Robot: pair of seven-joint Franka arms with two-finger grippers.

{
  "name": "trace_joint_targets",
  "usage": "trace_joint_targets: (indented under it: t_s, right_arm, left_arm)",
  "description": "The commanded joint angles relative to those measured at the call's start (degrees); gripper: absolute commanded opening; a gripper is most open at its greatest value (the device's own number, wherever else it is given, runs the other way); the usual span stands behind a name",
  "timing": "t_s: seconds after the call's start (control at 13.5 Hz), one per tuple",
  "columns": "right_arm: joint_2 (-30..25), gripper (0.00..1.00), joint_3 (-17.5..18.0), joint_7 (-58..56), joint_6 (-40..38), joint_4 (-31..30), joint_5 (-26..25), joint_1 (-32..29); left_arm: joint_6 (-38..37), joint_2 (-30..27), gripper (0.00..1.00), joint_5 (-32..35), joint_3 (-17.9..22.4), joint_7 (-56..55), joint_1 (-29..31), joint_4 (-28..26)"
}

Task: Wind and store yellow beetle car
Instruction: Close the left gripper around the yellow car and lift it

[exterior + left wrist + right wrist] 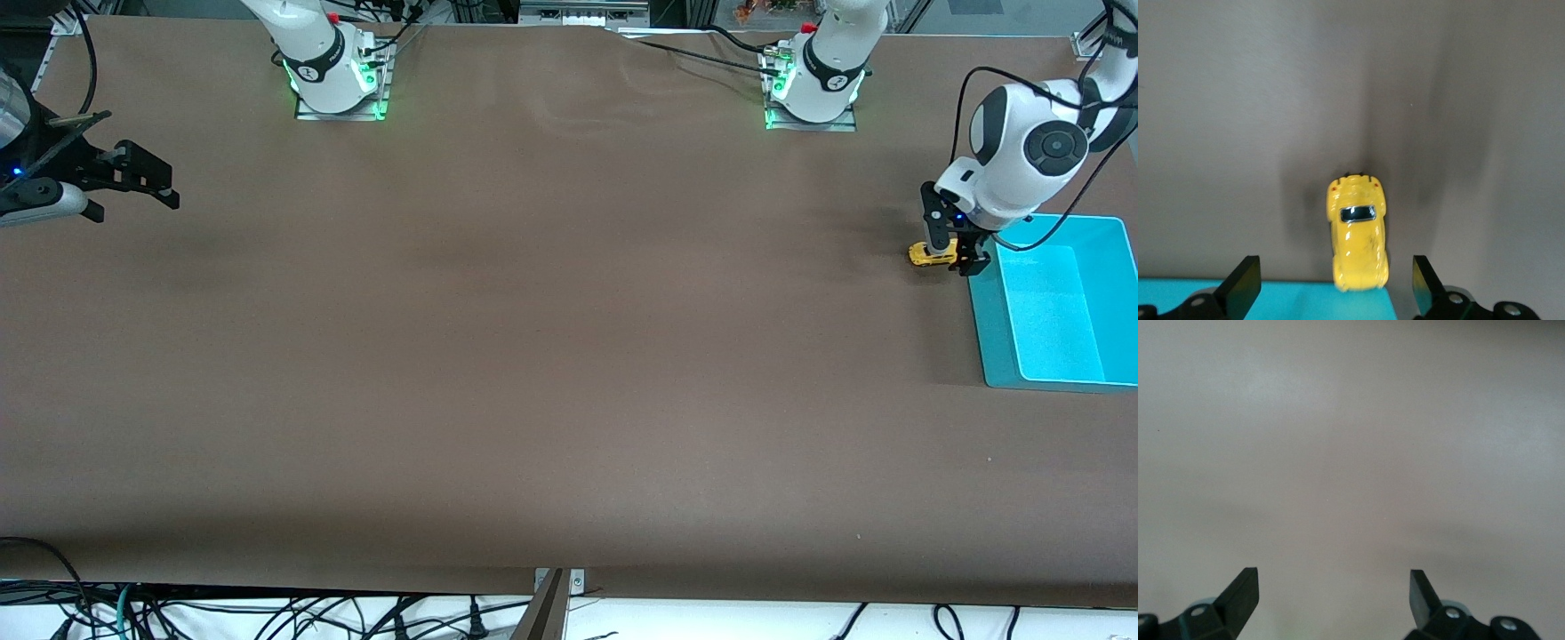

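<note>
The yellow beetle car [1359, 241] sits on the brown surface [533, 356], right beside the blue bin [1056, 307] at the left arm's end. The left claw [955, 252] is low over the car with its fingers [1243, 285] wide apart, one on each side and not touching it. The right claw [133, 182] waits over the right arm's end of the surface, also wide open and holding nothing.

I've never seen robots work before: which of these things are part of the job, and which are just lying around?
Job:
- yellow beetle car, on the table
- turquoise bin beside it
- left gripper, open, straddling the car

Idle:
- right gripper, open, waiting at its end of the brown table
</note>
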Motion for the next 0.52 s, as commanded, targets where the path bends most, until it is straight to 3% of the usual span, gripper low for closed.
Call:
trace_joint_targets:
  t_s: [0.0, 0.22, 0.3, 0.37, 0.44]
  right_arm:
    - [0.23, 1.0, 0.1, 0.92, -1.37, 1.22, -0.66, 0.06]
    - [0.32, 1.0, 0.19, 1.09, -0.67, 1.31, -0.31, 0.23]
    - [0.84, 1.0, 0.1, 1.18, -0.49, 1.31, 0.04, 0.32]
    - [1.54, 1.0, 0.1, 1.18, -0.49, 1.57, 0.13, 0.5]
    - [2.07, 1.0, 0.1, 1.09, -0.49, 1.58, 0.21, 0.5]
  left_arm:
    - [6.93, 4.32, 1.0, 1.58, -0.57, 0.53, 3.28, -2.12]
    - [8.01, 4.95, 1.0, 4.73, -0.57, 0.53, 4.97, -2.13]
    - [8.27, 4.77, 0.79, 7.18, -0.57, 0.36, 5.23, -2.04]
    - [8.97, 4.6, 0.72, 8.08, -0.57, -0.34, 5.4, -1.96]
    - [9.15, 4.86, 0.76, 8.17, -0.48, -0.69, 5.75, -1.87]
